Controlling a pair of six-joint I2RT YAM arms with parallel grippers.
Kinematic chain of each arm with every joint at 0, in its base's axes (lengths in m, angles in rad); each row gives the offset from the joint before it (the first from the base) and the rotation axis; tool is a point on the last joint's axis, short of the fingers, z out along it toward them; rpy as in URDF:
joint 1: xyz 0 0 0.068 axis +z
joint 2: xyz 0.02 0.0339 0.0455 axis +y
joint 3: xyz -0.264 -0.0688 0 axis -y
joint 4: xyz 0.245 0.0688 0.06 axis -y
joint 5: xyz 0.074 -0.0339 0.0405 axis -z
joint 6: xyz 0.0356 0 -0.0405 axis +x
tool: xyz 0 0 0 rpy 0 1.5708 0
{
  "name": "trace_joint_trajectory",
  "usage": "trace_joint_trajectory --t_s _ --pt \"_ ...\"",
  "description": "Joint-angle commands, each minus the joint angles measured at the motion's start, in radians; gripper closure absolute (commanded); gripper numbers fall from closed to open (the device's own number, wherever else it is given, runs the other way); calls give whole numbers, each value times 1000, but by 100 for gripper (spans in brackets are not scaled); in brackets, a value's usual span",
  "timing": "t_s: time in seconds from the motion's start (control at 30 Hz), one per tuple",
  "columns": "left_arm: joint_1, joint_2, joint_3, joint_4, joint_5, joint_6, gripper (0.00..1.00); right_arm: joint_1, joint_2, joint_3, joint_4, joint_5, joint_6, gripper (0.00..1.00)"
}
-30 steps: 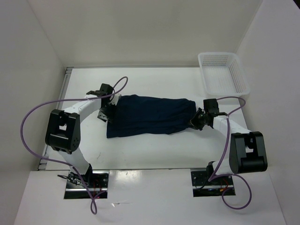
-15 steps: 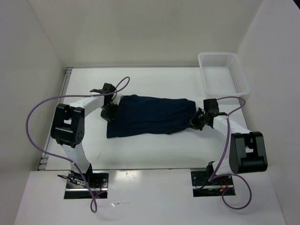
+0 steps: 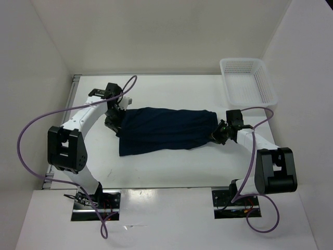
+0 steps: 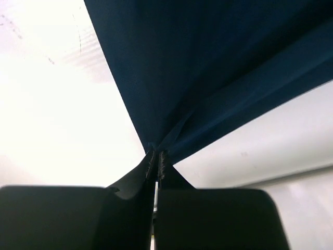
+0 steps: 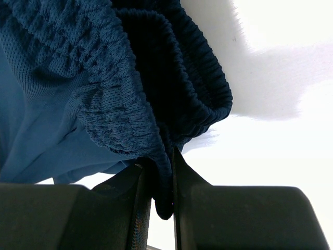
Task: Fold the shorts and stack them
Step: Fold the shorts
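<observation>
Navy-blue soft fabric shorts (image 3: 166, 130): one pair, lying stretched lengthwise at the centre of the white table (image 3: 171, 169), running from 9 o'clock to 3 o'clock. The gathered elastic waistband is at the 3 o'clock end and the smooth fabric at the 9 o'clock end.

Left end effector (image 3: 114, 122): black, two-fingered, at the 10 o'clock corner of the shorts. It is clenched on a thin pinch of smooth fabric that pulls taut from its tips.

Right end effector (image 3: 217, 134): at the 3 o'clock end, clamped on a fold of the ribbed waistband.

White plastic mesh basket (image 3: 248, 80): rectangular, at the table's 1 o'clock corner, well apart from the shorts.
</observation>
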Motion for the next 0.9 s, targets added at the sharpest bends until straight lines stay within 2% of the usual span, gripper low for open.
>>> trace_joint_trajectory --t_s 0.0,0.07,0.23,0.33,0.37,0.4,0.47,0.53,0.57,0.7,0.8,0.87 --pt "6 -41 94 -239 46 4 100 7 -30 9 0 33 -14 79" --pt "6 -15 94 -293 46 4 100 7 -30 9 -9 33 -14 79" --pt "6 40 -53 -256 36 4 100 7 -39 18 -18 43 -14 80" --pt "6 72 -121 -190 36 4 91 -3 -62 18 -29 57 -5 81" --pt "-3 72 -130 -175 47 4 87 -3 -62 18 -29 57 6 75" --pt "-3 86 -130 -148 47 4 81 -3 -62 18 -29 57 6 63" --pt "-12 108 -141 -138 61 4 73 -3 -62 30 -47 57 6 33" --pt "-12 108 -129 -129 76 4 71 -3 -62 52 -79 80 -3 24" --pt "-12 108 -128 -129 90 4 71 -3 -87 72 -110 111 -3 16" --pt "-12 86 -128 -129 99 4 70 -3 -198 116 -167 192 9 16" --pt "-12 68 -128 -129 99 4 67 7 -230 138 -185 221 18 28" --pt "-12 43 -128 -129 90 4 65 26 -217 165 -185 230 6 30"
